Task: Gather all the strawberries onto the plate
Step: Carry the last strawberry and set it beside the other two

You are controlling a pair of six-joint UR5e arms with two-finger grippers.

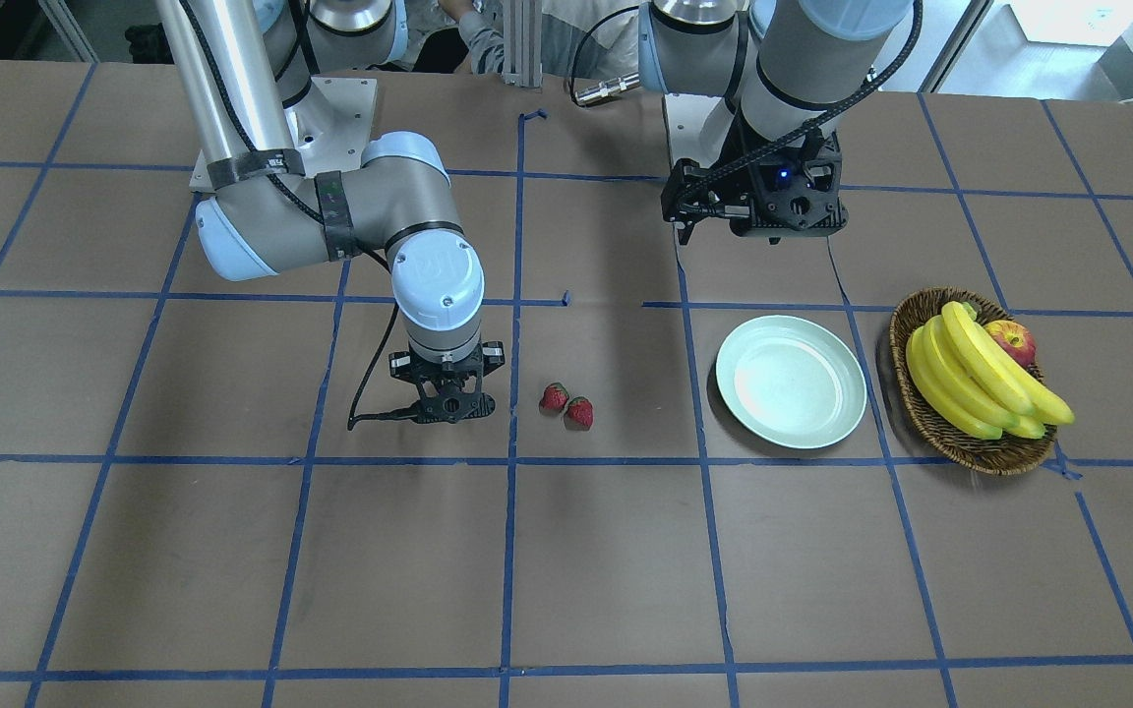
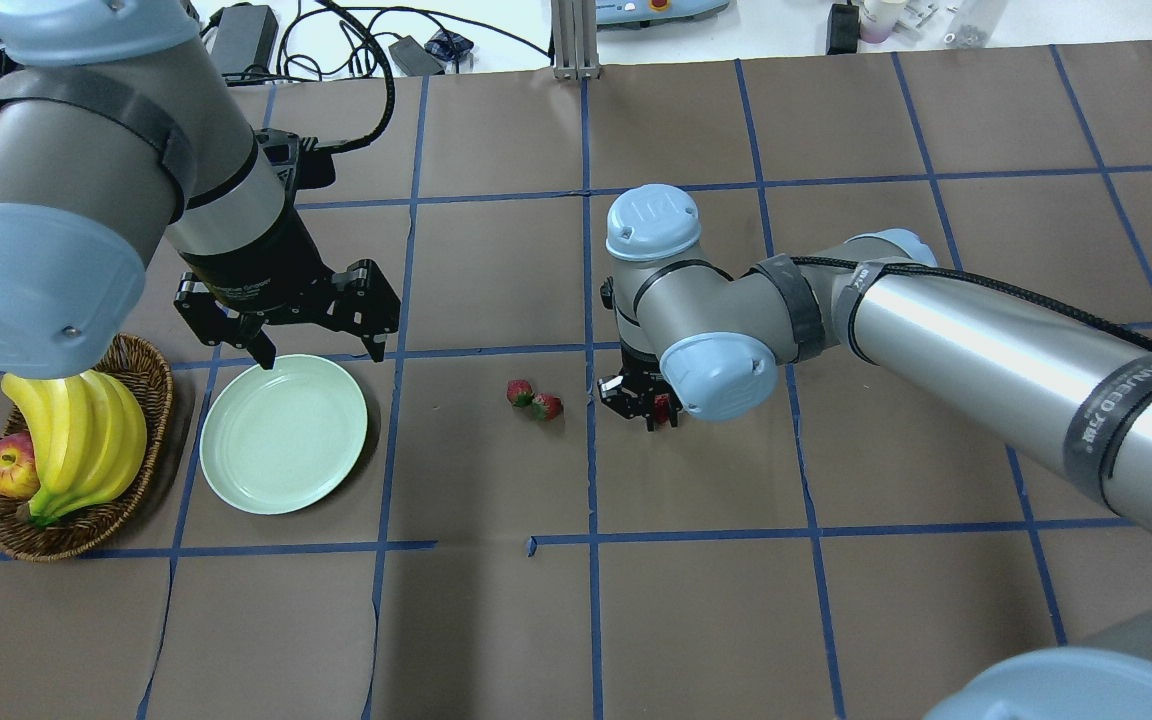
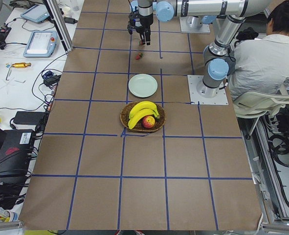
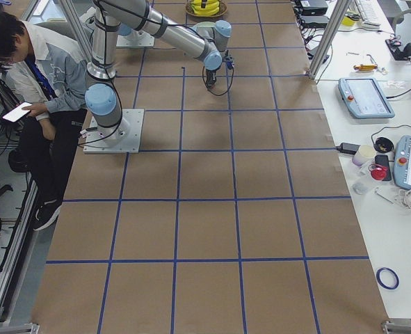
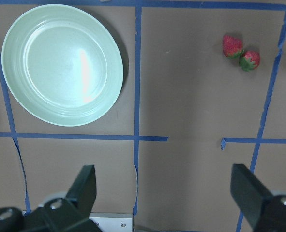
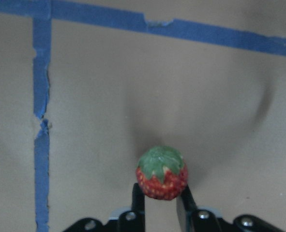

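1. Strawberry (image 6: 161, 180) is clamped between the fingers (image 6: 138, 203) of the right gripper (image 2: 648, 408), its green top turned toward the wrist. Whether it is clear of the table (image 1: 606, 570) cannot be told.
2. A second strawberry (image 1: 555, 396) and a third strawberry (image 1: 579, 412) lie touching each other on the table, just beside the right gripper on its plate side.
3. The plate (image 2: 283, 434) is seen empty, well apart from the right gripper, beyond the two loose strawberries. It lies below and just ahead of the left gripper (image 2: 319, 345), which hangs spread wide with nothing in it.
4. The first pick is judged to be in hand, with no fruit delivered yet. A lift is called for next, then a carry across to the plate and a release low over its middle.
5. A basket (image 1: 970, 452) with bananas (image 1: 980, 379) and an apple (image 1: 1012, 341) stands just beyond the plate, out of the likely path.
6. Two hindrances are judged possible. The loose strawberries could be knocked if the carry is kept low, and the left gripper over the plate's rim could crowd the drop.
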